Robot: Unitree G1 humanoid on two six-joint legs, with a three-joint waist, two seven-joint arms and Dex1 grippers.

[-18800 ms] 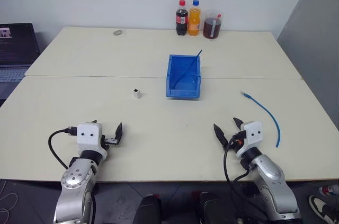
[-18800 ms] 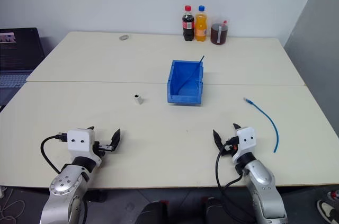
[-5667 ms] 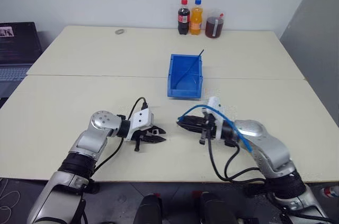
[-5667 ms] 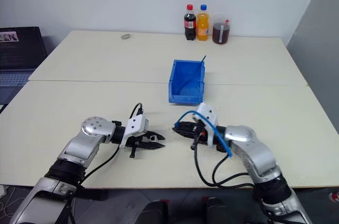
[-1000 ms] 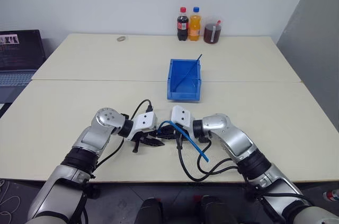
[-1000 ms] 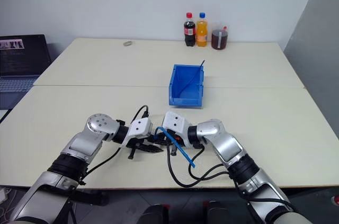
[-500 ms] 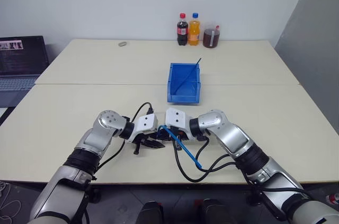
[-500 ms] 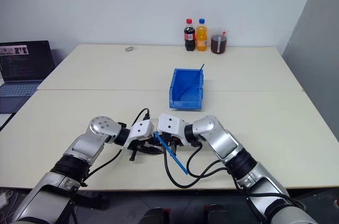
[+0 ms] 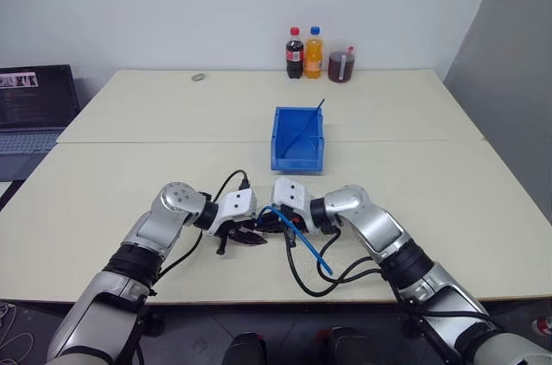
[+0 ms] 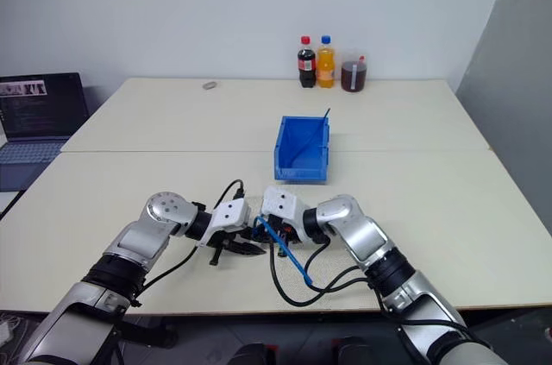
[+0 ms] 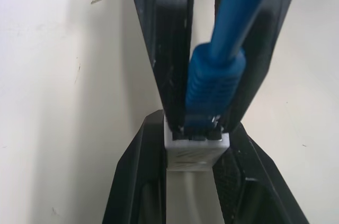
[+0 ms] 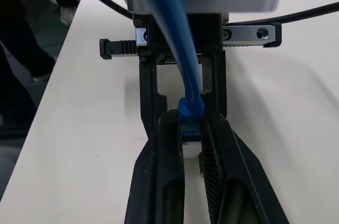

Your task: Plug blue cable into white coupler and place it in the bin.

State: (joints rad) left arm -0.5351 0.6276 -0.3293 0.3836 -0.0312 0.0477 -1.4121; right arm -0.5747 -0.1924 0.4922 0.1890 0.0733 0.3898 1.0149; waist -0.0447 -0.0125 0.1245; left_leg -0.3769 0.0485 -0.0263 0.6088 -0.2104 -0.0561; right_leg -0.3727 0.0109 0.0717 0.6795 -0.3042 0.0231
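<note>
My two grippers meet tip to tip above the near middle of the table. The left gripper (image 9: 257, 240) is shut on the white coupler (image 11: 196, 151), a small white block between its black fingers. The right gripper (image 9: 267, 225) is shut on the plug end of the blue cable (image 11: 213, 89). The plug's end presses into the coupler's open face; how deep it sits is hidden. The rest of the cable (image 9: 312, 253) arcs over the right wrist and trails toward the table's front edge. The blue bin (image 9: 278, 136) stands apart, beyond the grippers.
A short, darker blue cable piece (image 9: 309, 122) leans inside the bin. Two bottles (image 9: 304, 40) and a jug of dark liquid (image 9: 341, 64) stand at the far edge. A laptop (image 9: 34, 102) sits off the left side. Black wrist leads (image 9: 310, 283) loop on the table near the right arm.
The camera has tilted a little. Both grippers stay tip to tip with the same holds.
</note>
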